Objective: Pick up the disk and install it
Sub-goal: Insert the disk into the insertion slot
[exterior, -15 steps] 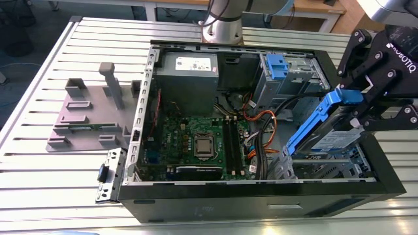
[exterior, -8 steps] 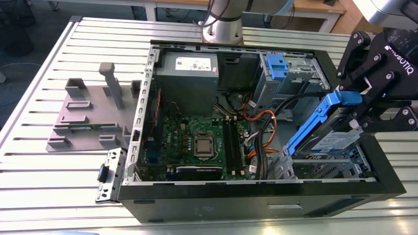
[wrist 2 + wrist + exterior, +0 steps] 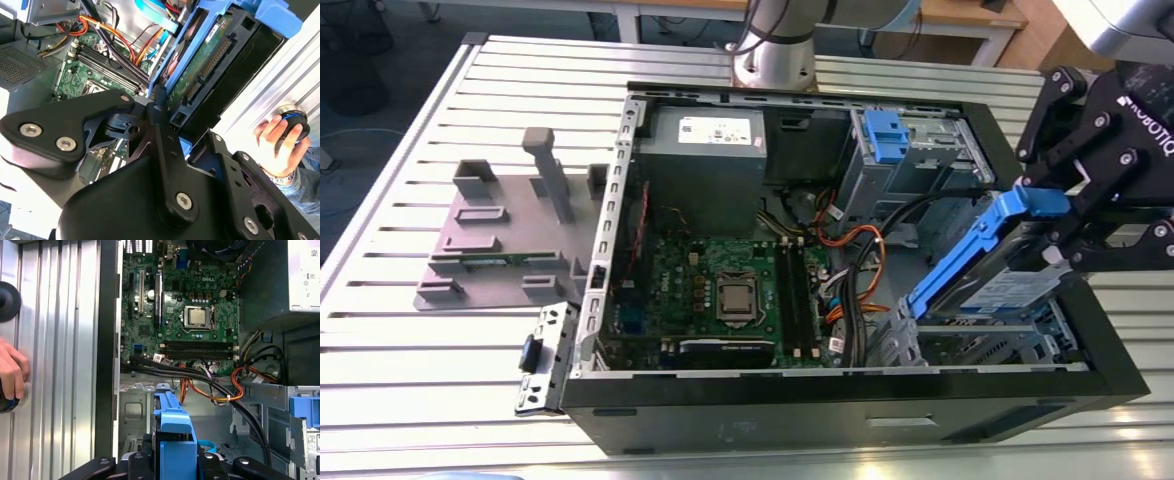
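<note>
In the exterior view my gripper is shut on the disk. The disk is a silver drive with a white and blue label, framed by a blue bracket. It hangs tilted, its lower end down in the metal drive bay at the near right corner of the open computer case. The second wrist view shows the disk's green circuit-board underside between the black fingers. The first wrist view shows the blue bracket's end just ahead of the gripper, over the bay floor.
The motherboard, orange and black cables, a grey power supply box and a second blue bracket crowd the case. A grey fixture stands on the slatted table at the exterior view's left. A person's hand grips a knob beside the case.
</note>
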Controlling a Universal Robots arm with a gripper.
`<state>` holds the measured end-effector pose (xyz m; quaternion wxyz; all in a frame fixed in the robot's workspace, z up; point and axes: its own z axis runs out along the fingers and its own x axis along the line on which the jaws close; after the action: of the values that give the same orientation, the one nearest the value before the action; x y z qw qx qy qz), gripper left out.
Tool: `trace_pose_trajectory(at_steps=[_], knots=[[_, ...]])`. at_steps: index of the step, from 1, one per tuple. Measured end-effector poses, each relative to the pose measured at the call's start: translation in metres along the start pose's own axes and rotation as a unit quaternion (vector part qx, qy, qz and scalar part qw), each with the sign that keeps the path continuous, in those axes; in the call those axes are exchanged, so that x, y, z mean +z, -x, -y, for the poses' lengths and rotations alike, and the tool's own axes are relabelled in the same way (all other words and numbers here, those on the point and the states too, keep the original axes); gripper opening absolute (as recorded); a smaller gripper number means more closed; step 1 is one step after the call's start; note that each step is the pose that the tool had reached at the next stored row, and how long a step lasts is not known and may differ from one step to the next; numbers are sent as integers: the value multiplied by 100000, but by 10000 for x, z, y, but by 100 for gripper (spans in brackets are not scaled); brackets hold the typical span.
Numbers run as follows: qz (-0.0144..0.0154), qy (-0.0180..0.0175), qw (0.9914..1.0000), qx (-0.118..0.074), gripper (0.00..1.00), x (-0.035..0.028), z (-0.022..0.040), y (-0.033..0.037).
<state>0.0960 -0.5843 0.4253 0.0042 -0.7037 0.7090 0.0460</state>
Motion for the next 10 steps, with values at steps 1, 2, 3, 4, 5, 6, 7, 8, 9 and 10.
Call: trace_pose_trajectory(at_steps=[1, 2, 3, 4, 5, 6, 7, 8, 9, 10], knots=[[0, 0, 100000, -1, 37, 0, 4, 1], [3, -1, 100000, 7, 37, 0, 4, 0], [8, -5, 100000, 25, 37, 2, 4, 0], [22, -8, 100000, 44, 37, 6, 4, -1], [22, -8, 100000, 80, 37, 8, 4, -1], [22, -11, 100000, 123, 37, 12, 5, -1], [24, -15, 100000, 176, 37, 16, 5, -1], [24, -18, 100000, 225, 37, 20, 6, -2], [29, -22, 100000, 275, 37, 26, 6, -2], [34, -26, 99999, 321, 37, 32, 6, -3]])
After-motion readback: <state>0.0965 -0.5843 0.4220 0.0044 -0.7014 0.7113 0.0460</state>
